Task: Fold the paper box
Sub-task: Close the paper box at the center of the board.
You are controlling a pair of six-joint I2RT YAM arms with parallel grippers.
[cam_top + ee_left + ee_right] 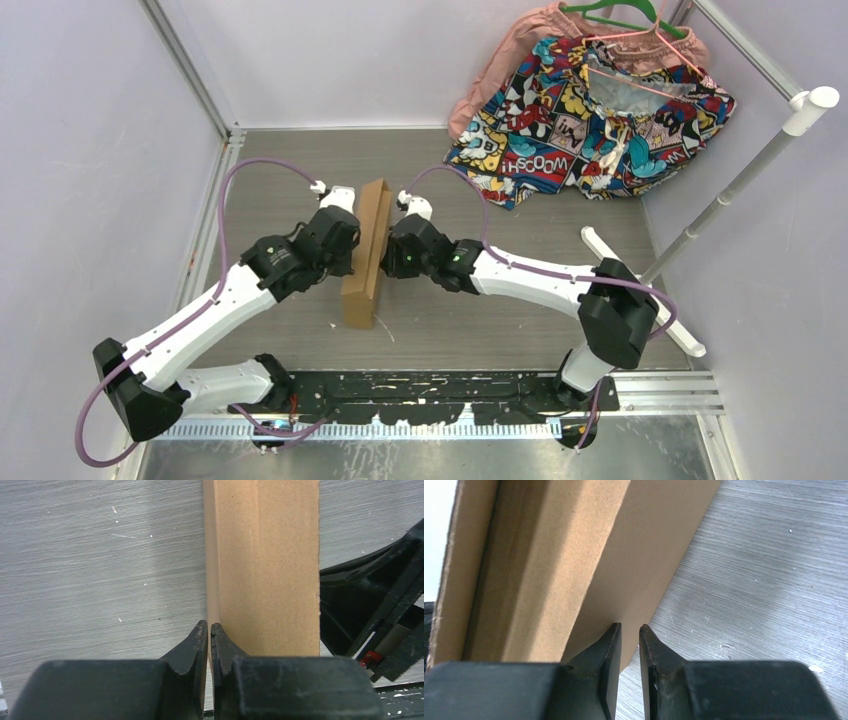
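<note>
Paper box (pixel 368 262), standing on edge on the table (pixel 500 330), long axis running near-to-far.
Left gripper (pixel 209 628) pinches a box panel; right gripper (pixel 629 629) is beside the side panel, holding nothing.

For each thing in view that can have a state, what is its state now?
paper box: folded, standing on edge between both grippers.
left gripper: shut on a thin wall of the box.
right gripper: nearly closed, nothing between its fingers.
printed cloth: hanging on a hanger.

Bright, even overhead light throughout; soft shadows fall beside the box (pixel 366 262). Wrist views are sharp on the desk (pixel 100 570), fairly sharp at each near tool.
</note>
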